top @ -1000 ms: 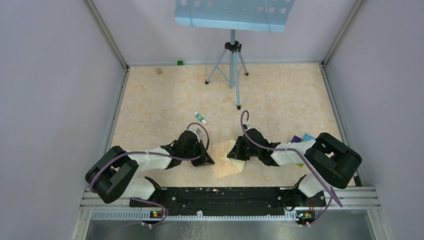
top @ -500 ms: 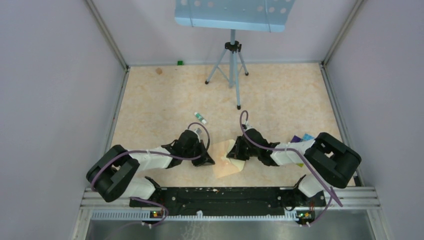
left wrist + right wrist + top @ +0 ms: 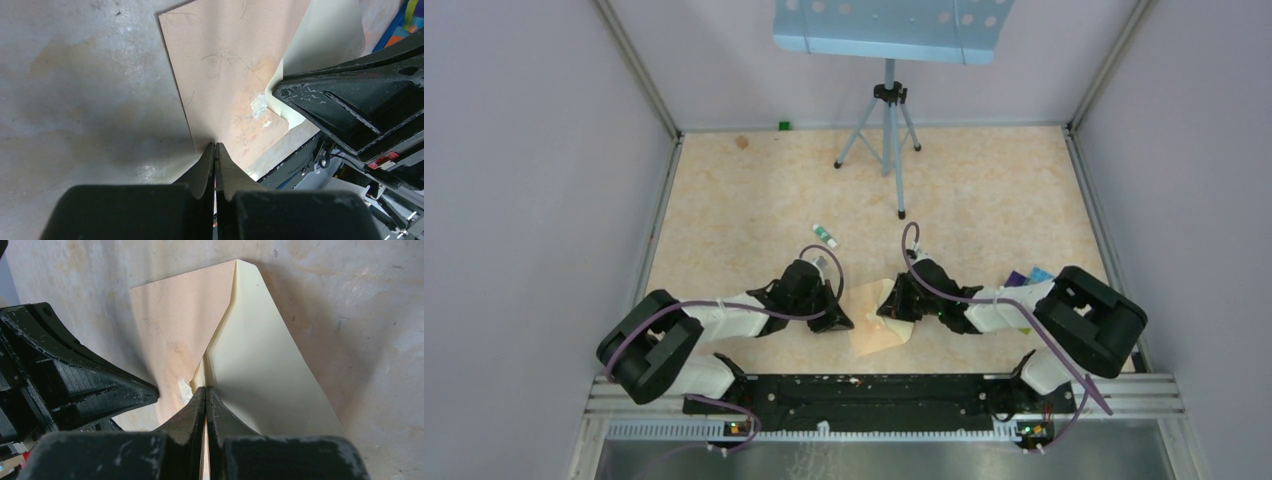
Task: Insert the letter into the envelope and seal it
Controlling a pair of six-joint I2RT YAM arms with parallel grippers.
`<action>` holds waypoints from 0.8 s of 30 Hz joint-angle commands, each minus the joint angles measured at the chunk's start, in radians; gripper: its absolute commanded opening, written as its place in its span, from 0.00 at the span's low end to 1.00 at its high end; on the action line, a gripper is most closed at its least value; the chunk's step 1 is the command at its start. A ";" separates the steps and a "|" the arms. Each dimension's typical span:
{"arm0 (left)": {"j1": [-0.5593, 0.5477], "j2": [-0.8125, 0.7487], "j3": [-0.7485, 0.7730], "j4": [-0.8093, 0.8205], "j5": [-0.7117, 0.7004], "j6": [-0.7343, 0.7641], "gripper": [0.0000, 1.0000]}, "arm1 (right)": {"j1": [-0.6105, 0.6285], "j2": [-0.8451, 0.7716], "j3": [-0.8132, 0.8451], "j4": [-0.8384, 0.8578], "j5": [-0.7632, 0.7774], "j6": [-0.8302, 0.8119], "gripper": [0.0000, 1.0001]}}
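Observation:
The tan envelope [image 3: 867, 338] lies flat on the table between my two grippers. It fills the middle of the left wrist view [image 3: 225, 65] and shows in the right wrist view [image 3: 175, 325]. The envelope's cream flap lies open on its right side; it also shows in the left wrist view [image 3: 325, 40]. My left gripper [image 3: 846, 322] [image 3: 215, 145] is shut, its tips at the envelope's left edge. My right gripper [image 3: 886, 308] [image 3: 205, 388] is shut at the base of the flap, just over the envelope.
A tripod stand [image 3: 886, 130] with a blue tray stands at the back. A small tube [image 3: 825, 236] lies behind the left gripper. Coloured cards [image 3: 1027, 275] lie by the right arm. The black front rail [image 3: 874, 390] runs just below the envelope.

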 commanded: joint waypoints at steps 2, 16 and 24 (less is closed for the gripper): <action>-0.010 0.031 0.015 -0.004 -0.034 0.007 0.00 | 0.033 -0.029 0.034 -0.033 -0.015 -0.008 0.00; -0.010 0.060 0.111 -0.075 -0.048 0.085 0.00 | 0.017 -0.259 0.235 -0.421 0.141 -0.118 0.39; -0.039 0.171 0.200 0.010 -0.041 0.035 0.00 | -0.119 -0.353 0.291 -0.567 0.105 -0.204 0.42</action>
